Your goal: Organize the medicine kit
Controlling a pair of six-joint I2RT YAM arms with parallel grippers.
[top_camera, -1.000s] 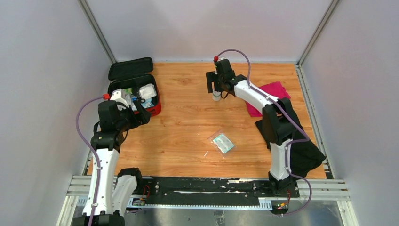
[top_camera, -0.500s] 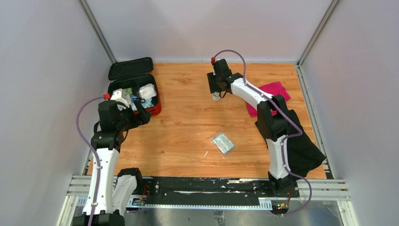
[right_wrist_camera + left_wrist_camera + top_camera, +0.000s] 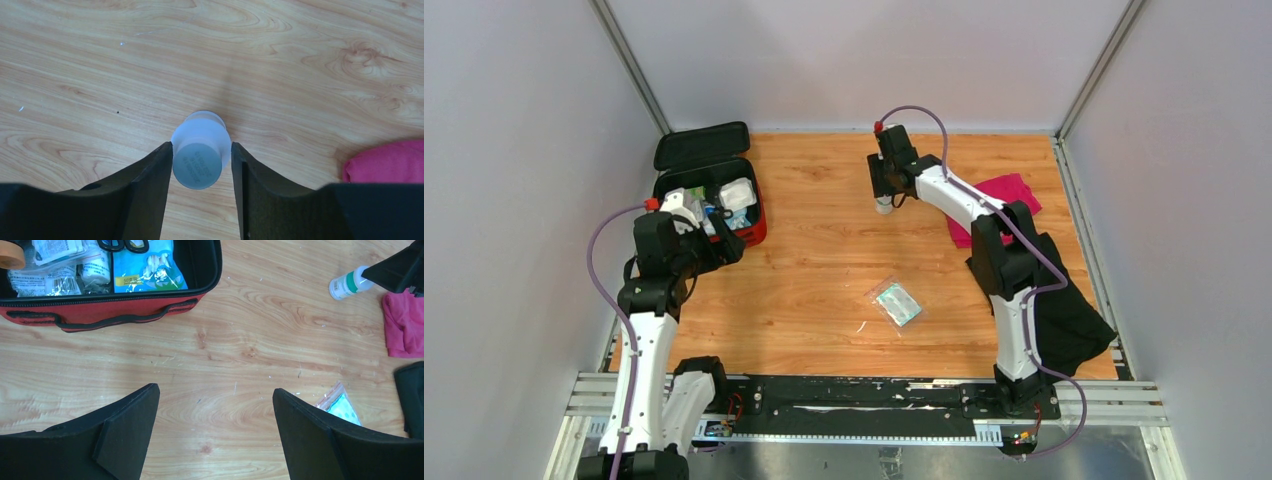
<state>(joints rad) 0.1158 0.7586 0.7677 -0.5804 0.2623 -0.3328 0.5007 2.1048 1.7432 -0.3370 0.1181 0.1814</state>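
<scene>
Right gripper (image 3: 201,150) is clamped on a small white bottle (image 3: 197,165), one finger pressed against each side. Its arm is stretched far forward with the wrist pointing down, at 12 o'clock on the table (image 3: 824,330). Left gripper (image 3: 215,391) hangs with jaws wide apart and nothing between them, its arm raised and bent at 9 o'clock. Medicine kit (image 3: 757,228) sits at 10 o'clock with its lid (image 3: 702,146) laid back. It has red walls and black lining, with packets (image 3: 142,267) packed inside.
</scene>
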